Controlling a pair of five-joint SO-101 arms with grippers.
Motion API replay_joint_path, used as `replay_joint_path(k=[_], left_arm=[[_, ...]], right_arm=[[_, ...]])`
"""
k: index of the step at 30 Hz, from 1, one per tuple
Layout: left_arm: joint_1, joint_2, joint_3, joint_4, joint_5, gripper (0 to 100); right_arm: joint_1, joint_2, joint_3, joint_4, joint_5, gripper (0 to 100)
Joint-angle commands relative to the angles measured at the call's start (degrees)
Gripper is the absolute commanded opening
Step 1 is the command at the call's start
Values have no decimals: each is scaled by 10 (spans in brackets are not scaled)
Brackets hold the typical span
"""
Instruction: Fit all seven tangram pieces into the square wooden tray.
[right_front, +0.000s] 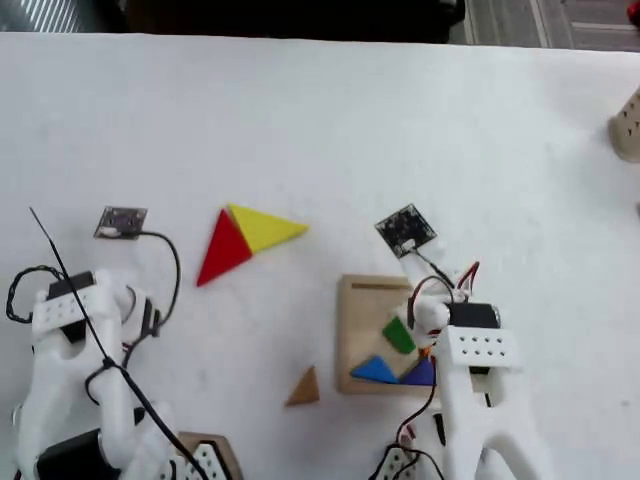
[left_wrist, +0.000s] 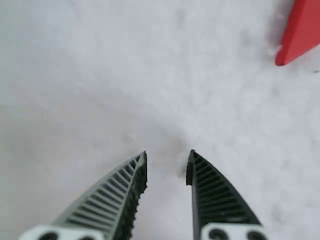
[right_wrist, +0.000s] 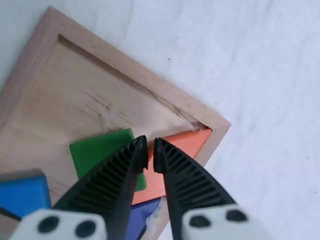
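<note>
The square wooden tray (right_front: 362, 300) lies right of centre and holds a green piece (right_front: 398, 335), a blue triangle (right_front: 375, 370) and a purple piece (right_front: 420, 373). In the right wrist view an orange piece (right_wrist: 182, 150) lies in the tray's corner beside the green piece (right_wrist: 100, 150). My right gripper (right_wrist: 150, 146) hangs just above those two, shut and holding nothing. A red triangle (right_front: 222, 250) and a yellow triangle (right_front: 262, 228) touch each other on the table left of the tray. A tan triangle (right_front: 304, 388) lies near the tray's front left. My left gripper (left_wrist: 167, 161) is open over bare table, with the red triangle's tip (left_wrist: 300, 32) off to one side.
The white table (right_front: 330, 130) is bare toward the back. A wooden block (right_front: 205, 450) sits at the front edge by the left arm's base. A beige perforated object (right_front: 627, 125) stands at the far right edge. Cables trail around both arms.
</note>
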Motion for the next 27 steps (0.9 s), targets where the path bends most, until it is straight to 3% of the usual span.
replay_joint_path(k=[1, 7, 14, 19, 27], left_arm=[[6, -21, -3, -7, -5, 139], [6, -21, -3, -7, -5, 139], [6, -21, -3, -7, -5, 139], [6, -21, -3, -7, -5, 139], [6, -21, -3, -7, -5, 139]], right_arm=[[5, -13, 3, -6, -2, 17], [0, -14, 27, 30, 43, 17], [2, -20, 21, 48, 41, 17], [-1, -18, -55, 47, -32, 21], [-110, -13, -44, 22, -42, 20]])
